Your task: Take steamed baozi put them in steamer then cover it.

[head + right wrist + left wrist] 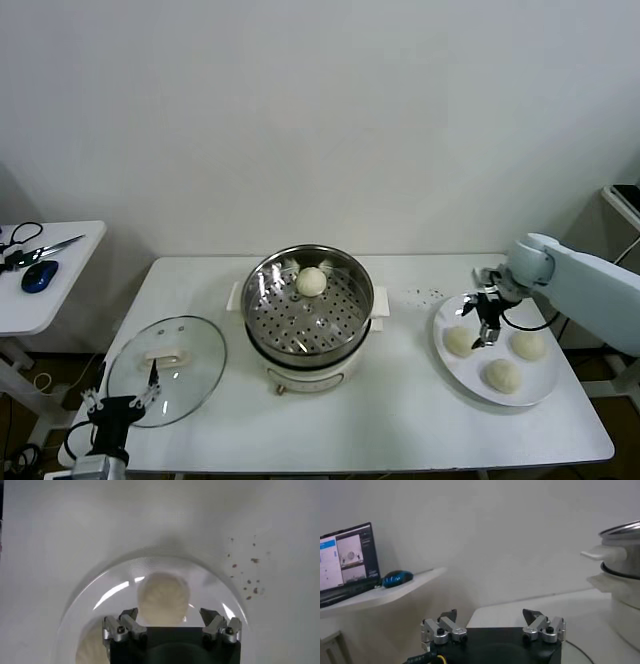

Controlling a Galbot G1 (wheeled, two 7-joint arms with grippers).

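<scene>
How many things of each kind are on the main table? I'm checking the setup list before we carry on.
Buns: 4, one in the steamer, three on the plate
Steamer: 1
Glass lid: 1
White plate: 1
Total: 7

the left gripper (492, 620) stands low in the view with its two dark-tipped fingers (449, 616) spread wide apart and nothing between them. beyond it lies the white table (520, 611), and at the view's edge rises the steamer (620, 570), its shiny steel pot on a white base with a white side handle jutting out. farther off, a side shelf (395, 591) carries a blue mouse (396, 577) and an open laptop (347, 560) with a lit screen, before a plain white wall (485, 535).
</scene>
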